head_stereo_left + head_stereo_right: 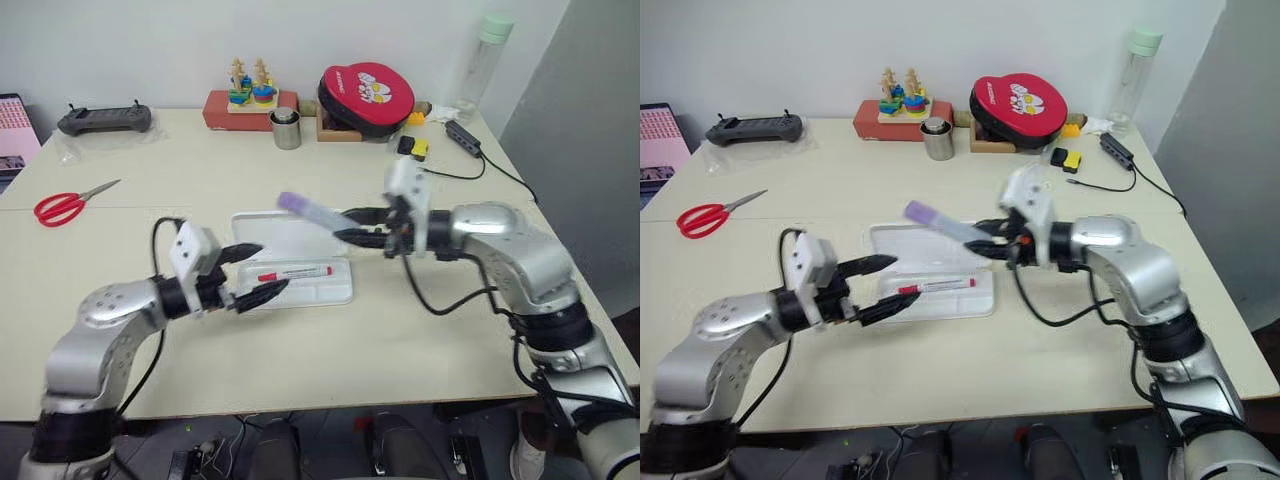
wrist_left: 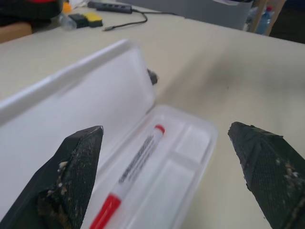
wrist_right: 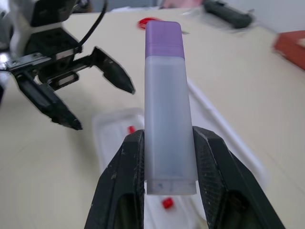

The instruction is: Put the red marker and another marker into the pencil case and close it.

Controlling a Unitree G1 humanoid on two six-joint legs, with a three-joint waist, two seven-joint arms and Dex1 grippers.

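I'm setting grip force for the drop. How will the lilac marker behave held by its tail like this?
The lilac marker looks rigid: it juts straight from the right pincer without sagging. Its smooth, flat-sided barrel may slip or pivot, since it is pinched only near the tail. It is probably light, and less apt to roll than the red marker in the pencil case.

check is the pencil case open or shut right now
Open. The pencil case has its lid raised at an angle, and the red marker lies uncovered in the tray.

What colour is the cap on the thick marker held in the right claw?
Purple, on a thick pale-lilac marker; clearest in the right wrist view.
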